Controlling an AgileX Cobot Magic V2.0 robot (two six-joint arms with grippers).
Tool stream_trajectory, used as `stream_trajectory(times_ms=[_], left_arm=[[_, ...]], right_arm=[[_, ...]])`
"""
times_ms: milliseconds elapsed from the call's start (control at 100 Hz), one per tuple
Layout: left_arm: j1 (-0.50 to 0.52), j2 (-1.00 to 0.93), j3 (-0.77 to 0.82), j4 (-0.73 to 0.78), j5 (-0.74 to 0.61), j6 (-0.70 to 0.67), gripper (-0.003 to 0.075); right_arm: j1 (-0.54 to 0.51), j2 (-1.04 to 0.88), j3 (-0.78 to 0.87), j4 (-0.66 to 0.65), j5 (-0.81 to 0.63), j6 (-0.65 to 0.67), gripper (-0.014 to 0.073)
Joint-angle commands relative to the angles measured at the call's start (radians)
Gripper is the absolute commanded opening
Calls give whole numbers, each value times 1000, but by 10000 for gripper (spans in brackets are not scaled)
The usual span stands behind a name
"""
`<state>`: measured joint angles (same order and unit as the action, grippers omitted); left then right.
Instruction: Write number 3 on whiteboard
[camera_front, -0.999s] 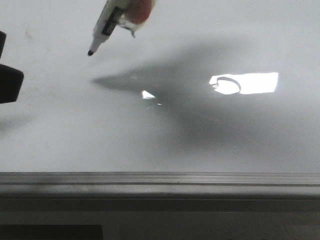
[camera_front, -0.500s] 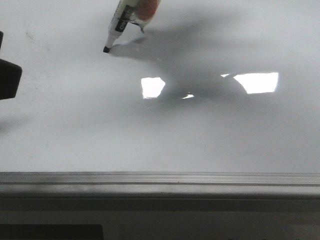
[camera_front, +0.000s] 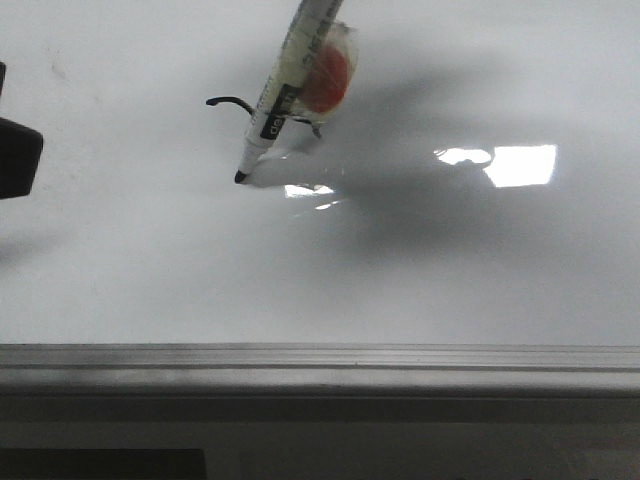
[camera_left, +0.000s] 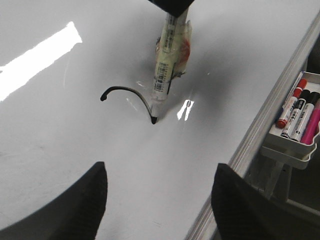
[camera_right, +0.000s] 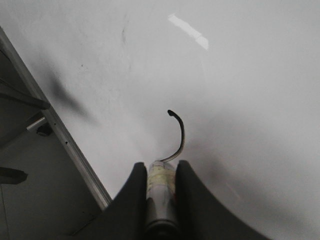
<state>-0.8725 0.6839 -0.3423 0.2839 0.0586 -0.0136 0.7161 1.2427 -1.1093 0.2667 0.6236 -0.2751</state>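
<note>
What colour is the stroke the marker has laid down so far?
Black: a thin curved line on the glossy white whiteboard, clearest in the left wrist view.

front low over whiteboard (camera_front: 150, 260), wrists close, sharing marker (camera_left: 167, 65)

The whiteboard (camera_front: 150, 260) under my arms is glossy and smooth; it mirrors a bright rectangle of light and the shadow on it looks soft. Along its near edge runs a rail (camera_front: 320, 358) of grey metal, brushed and only a little shiny, with fine grooves. The marker (camera_left: 166, 65) in my right gripper (camera_right: 161, 175) has a white plastic barrel with a printed paper-like label and a piece of clear, wrinkled film around it. The curved line drawn so far is dark and looks wet. My fingers (camera_left: 75, 210) of the left gripper are matt black plastic. The small tray (camera_left: 292, 150) beside the rail is pale, smooth plastic.
</note>
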Motion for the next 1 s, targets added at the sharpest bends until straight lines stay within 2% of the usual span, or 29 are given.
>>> stream_trajectory(times_ms=[0, 150, 320, 440, 750, 899, 989], left_arm=[[1, -3, -32, -12, -72, -2, 420], [1, -3, -32, -12, -72, -2, 420], [1, -3, -32, -12, -72, -2, 420], [1, -3, -32, -12, -77, -2, 420], [-25, 118, -32, -27, -183, -2, 420], [-38, 198, -32, -31, -285, -2, 420], [-38, 236, -32, -31, -285, -2, 419]], right_arm=[[-22, -28, -14, -48, 13, -12, -64], [-13, -32, 11, -30, 56, 0, -64], [56, 35, 30, -25, -100, 0, -64], [67, 51, 13, -14, -114, 1, -64], [178, 15, 11, -13, -131, 1, -64], [210, 15, 11, -8, -136, 1, -64], [220, 10, 11, -1, -142, 1, -64]])
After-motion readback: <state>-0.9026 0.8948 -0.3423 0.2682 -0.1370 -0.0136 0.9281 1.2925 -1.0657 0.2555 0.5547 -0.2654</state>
